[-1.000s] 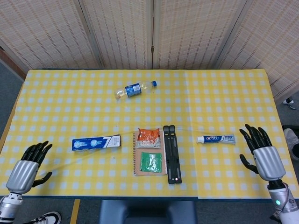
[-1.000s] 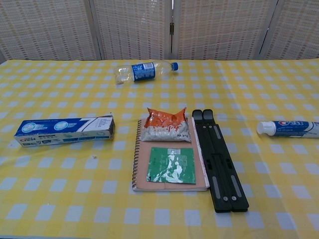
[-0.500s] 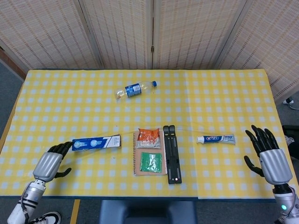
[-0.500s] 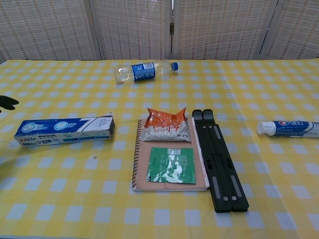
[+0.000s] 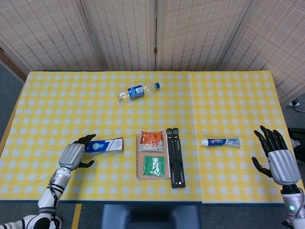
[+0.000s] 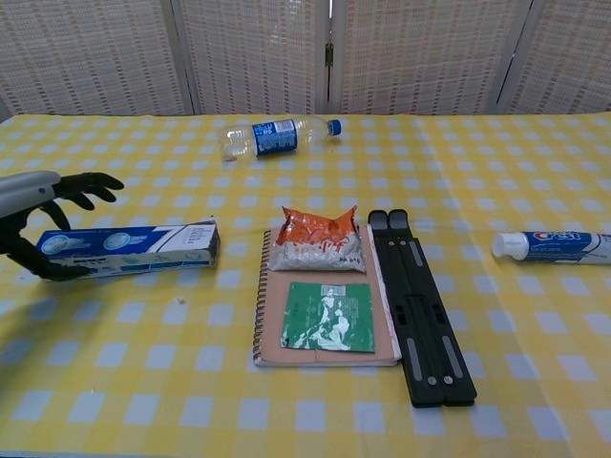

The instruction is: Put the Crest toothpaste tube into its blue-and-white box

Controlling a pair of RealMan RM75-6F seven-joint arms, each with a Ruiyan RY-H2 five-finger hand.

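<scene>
The blue-and-white Crest box (image 5: 104, 145) (image 6: 126, 249) lies flat at the front left of the table. My left hand (image 5: 75, 154) (image 6: 40, 221) hovers at the box's left end, fingers spread above it and thumb by its near side, gripping nothing. The toothpaste tube (image 5: 220, 142) (image 6: 554, 246) lies flat at the right, cap pointing left. My right hand (image 5: 278, 160) is held open with fingers spread by the table's right edge, well to the right of the tube. The chest view does not show it.
A spiral notebook (image 5: 143, 171) (image 6: 271, 324) with a green card and an orange snack bag (image 5: 151, 140) (image 6: 316, 240) on it sits mid-table. A black folding stand (image 5: 175, 157) (image 6: 421, 310) lies to its right. A water bottle (image 5: 137, 91) (image 6: 272, 136) lies further back.
My left hand has moved in from the table's front left corner to the left end of the box. My right hand has barely moved.
</scene>
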